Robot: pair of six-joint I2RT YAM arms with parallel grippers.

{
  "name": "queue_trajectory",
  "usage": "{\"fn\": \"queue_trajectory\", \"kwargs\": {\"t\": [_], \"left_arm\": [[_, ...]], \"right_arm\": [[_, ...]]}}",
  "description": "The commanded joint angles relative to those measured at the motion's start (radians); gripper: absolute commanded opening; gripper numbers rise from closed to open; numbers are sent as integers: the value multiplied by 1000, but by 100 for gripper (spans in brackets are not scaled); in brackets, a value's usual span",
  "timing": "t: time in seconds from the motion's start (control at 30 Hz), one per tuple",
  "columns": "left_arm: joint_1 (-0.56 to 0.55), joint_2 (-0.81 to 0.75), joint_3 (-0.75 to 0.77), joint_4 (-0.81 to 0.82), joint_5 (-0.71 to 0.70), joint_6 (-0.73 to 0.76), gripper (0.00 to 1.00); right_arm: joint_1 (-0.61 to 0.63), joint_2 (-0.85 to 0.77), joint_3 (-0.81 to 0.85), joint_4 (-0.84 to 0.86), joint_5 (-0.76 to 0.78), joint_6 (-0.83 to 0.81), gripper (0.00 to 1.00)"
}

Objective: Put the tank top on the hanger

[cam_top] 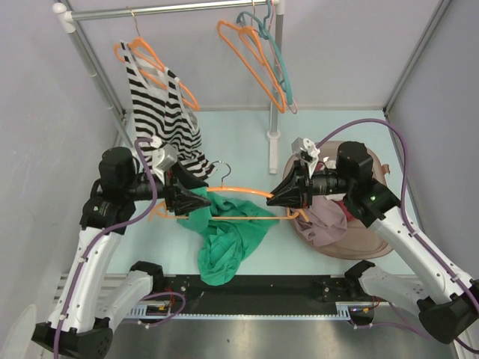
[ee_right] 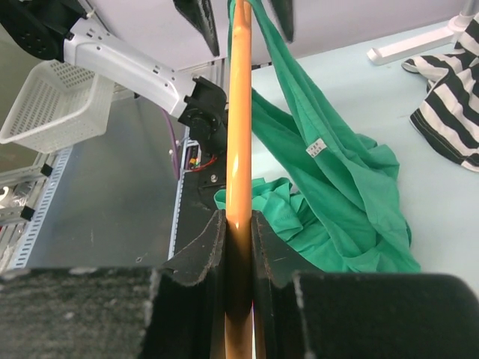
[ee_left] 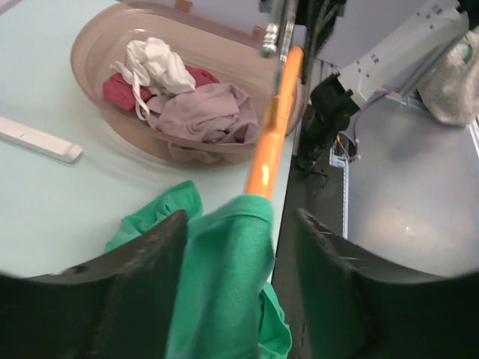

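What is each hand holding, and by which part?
The right hand clamps the hanger by its orange bar, at the end away from the tank top. The left hand holds nothing: its jaws stand open around the draped fabric.

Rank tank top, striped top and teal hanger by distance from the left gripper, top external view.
1. tank top: right at the left gripper tips.
2. striped top: just behind, hanging back left.
3. teal hanger: farthest, hanging back right.
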Motion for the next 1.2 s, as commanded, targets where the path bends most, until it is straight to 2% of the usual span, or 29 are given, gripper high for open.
{"fn": "queue_trajectory", "kwargs": {"t": [0.0,0.03,0.07,0.13,0.27,0.3,0.47,0.53,0.57,0.6,0.7,0.77,0.87,1.0,1.03,1.07,1.13,1.17], "left_arm": [[-24,-8,-10,-10,67,14,54],[-25,-8,-10,-10,70,17,41],[-30,-8,-10,-11,71,22,35],[-33,-16,-13,-14,79,29,23],[-36,-33,-27,-16,82,46,10],[-36,-36,-33,-16,78,46,0],[-38,-45,-43,-16,62,74,0],[-41,-42,-46,-14,1,81,0],[-41,-36,-50,-17,-22,83,0],[-41,-35,-52,-16,-87,85,0],[-41,-41,-69,-2,-175,88,0],[-41,-47,-84,18,-215,89,0],[-41,-70,-113,50,-302,88,0],[-39,-116,-171,124,-548,62,0],[-38,-128,-185,157,-645,56,0],[-38,-131,-209,174,-684,55,0],[-33,-139,-231,219,-718,52,0],[-30,-143,-252,234,-699,46,0]], "right_arm": [[-5,23,75,38,-46,-27,0],[-5,28,81,35,-48,-39,0],[-6,36,82,29,-46,-45,0],[-6,54,84,29,-37,-55,0],[-14,76,90,39,-22,-56,0],[-16,85,91,44,-16,-56,0],[-25,102,104,58,10,-56,0],[-29,102,105,62,36,-56,13],[-42,100,105,62,46,-56,22],[-49,100,105,62,59,-56,44],[-104,92,99,59,107,-44,80],[-169,74,95,53,173,-27,86],[-274,40,82,65,289,45,87],[-341,-50,-3,134,408,129,88],[-339,-62,-29,125,424,131,88],[-335,-76,-40,121,428,135,88],[-257,-76,-59,90,449,123,87],[-196,-72,-73,70,542,103,86]]}}
